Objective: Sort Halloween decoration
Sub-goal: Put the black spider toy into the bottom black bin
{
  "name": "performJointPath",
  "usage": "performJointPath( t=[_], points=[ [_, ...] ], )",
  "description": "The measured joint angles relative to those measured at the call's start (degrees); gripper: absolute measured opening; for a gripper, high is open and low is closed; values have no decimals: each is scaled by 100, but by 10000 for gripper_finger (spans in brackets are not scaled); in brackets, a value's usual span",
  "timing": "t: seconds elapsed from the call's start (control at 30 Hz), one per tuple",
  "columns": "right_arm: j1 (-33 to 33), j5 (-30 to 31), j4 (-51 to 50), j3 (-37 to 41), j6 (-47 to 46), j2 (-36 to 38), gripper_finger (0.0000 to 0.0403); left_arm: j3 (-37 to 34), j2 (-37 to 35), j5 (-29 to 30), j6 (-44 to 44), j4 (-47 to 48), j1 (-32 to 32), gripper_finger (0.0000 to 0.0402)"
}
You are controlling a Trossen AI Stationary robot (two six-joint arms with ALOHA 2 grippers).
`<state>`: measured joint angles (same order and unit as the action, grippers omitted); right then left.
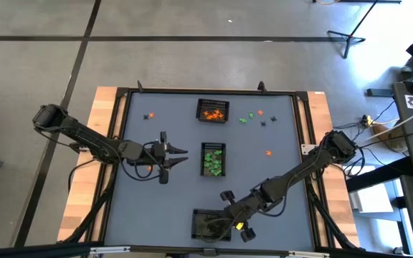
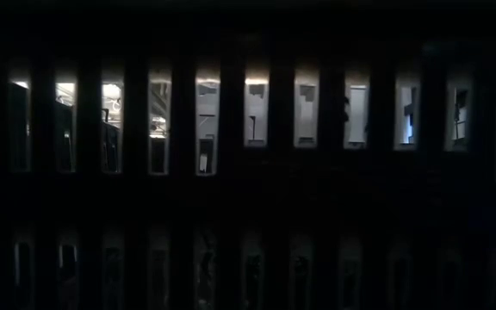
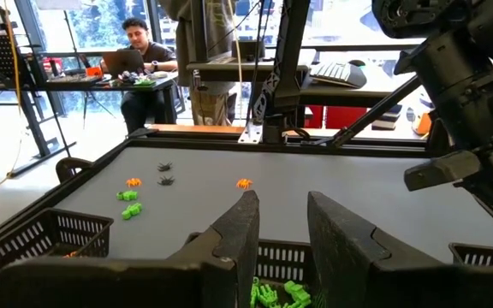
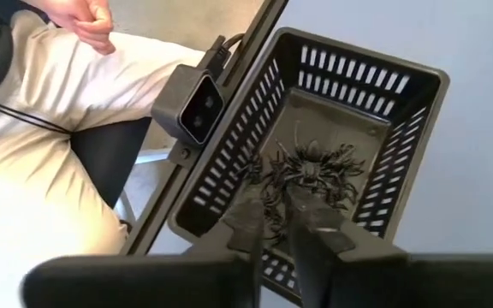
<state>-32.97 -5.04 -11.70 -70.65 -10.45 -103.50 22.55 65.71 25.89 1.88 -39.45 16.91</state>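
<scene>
Sorting is running: the right claw (image 1: 226, 224), fingers nearly together and holding nothing I can see, is hanging over the black basket (image 1: 208, 223) at the desk's near edge. Loose trinkets (image 1: 252, 117) are waiting near the far-right corner, its next reach. The left claw (image 1: 180, 157), partly parted and empty, is idling mid-desk.

Dark jointed arms (image 1: 92, 136), black wedge-shaped fingers (image 3: 238, 235)

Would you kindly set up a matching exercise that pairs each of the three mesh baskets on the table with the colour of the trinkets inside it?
Column one:
1. far basket
2. middle basket
3. near basket, under the right gripper

Column two:
a. black spiders
b. orange trinkets
c. green trinkets

Pairs: 1-b, 2-c, 3-a
</scene>
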Motion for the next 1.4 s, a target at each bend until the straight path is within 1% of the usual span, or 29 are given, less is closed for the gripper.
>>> performJointPath(
  t=[0.07,0.3,0.43,0.5,0.67,0.8,1.03,1.1,1.13,1.23,1.27,1.33,1.4],
  points=[
    [-2,3,-10,0,30,0,72,0,0,0,-1,1,1,94],
    [-2,160,-53,0,31,0,170,2,0,0,0,0,0,94],
    [-2,449,-71,0,34,0,199,2,0,0,0,0,0,94],
    [-2,395,-72,0,32,0,201,2,2,0,1,1,-1,94],
    [-4,-7,-74,0,-116,0,195,2,0,0,-1,-1,1,94],
    [-7,-33,-24,2,-121,0,188,2,0,-2,-1,1,1,94],
    [-3,94,161,2,-123,0,186,0,2,0,25,-17,1,94],
    [-27,93,173,2,-128,0,186,2,0,-2,347,-89,1,94],
    [-50,94,160,2,-132,0,186,-1,1,-2,678,-138,1,94],
    [-44,94,146,2,-130,0,186,-1,0,1,2065,-310,1,94],
    [-43,94,150,2,-130,0,186,-1,2,11,2378,-405,-1,94],
    [-42,94,151,2,-130,0,186,1,0,3,2820,-497,-1,94],
    [-39,96,157,2,-127,0,186,2,57,-214,2932,-495,77,94]
  ],
)
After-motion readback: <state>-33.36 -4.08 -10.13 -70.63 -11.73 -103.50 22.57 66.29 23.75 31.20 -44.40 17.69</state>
